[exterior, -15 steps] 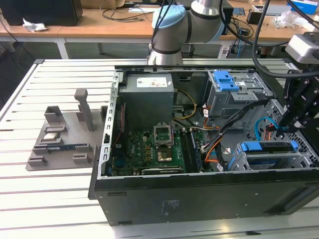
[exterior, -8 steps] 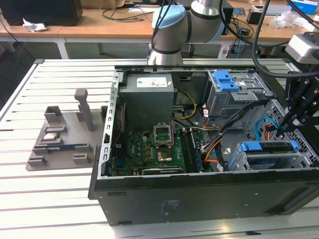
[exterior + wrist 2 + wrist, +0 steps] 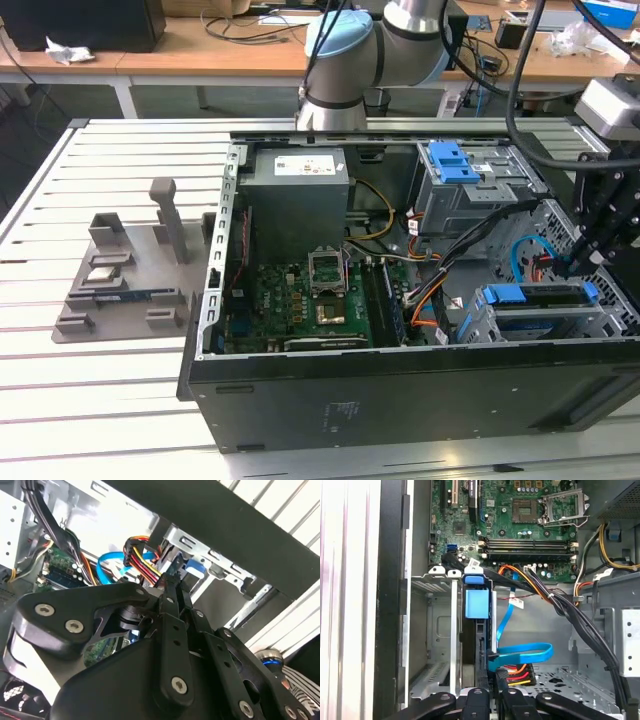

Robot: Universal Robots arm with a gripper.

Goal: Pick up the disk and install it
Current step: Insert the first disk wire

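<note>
You were at the install step: the flat silver disk with blue side rails (image 3: 540,312) sat in the grey metal drive cage (image 3: 472,322) at the black computer case's (image 3: 400,395) corner, its long axis along the near wall and its blue tab facing the motherboard (image 3: 290,300), while the gripper (image 3: 577,262), jaws drawn together and holding nothing I could see, met its far end, so seating it probably called for 1 straight push.

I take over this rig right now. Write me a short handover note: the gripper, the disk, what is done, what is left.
Gripper: inside the computer case, at the exterior view's right, close above the drive cage.
Disk: in a slot of that cage, with its blue rails showing, directly in front of the gripper in the first wrist view.
Done: the disk is picked up and placed in the cage.
Left: I cannot tell whether it is pushed fully home, so seating is unconfirmed.
</note>
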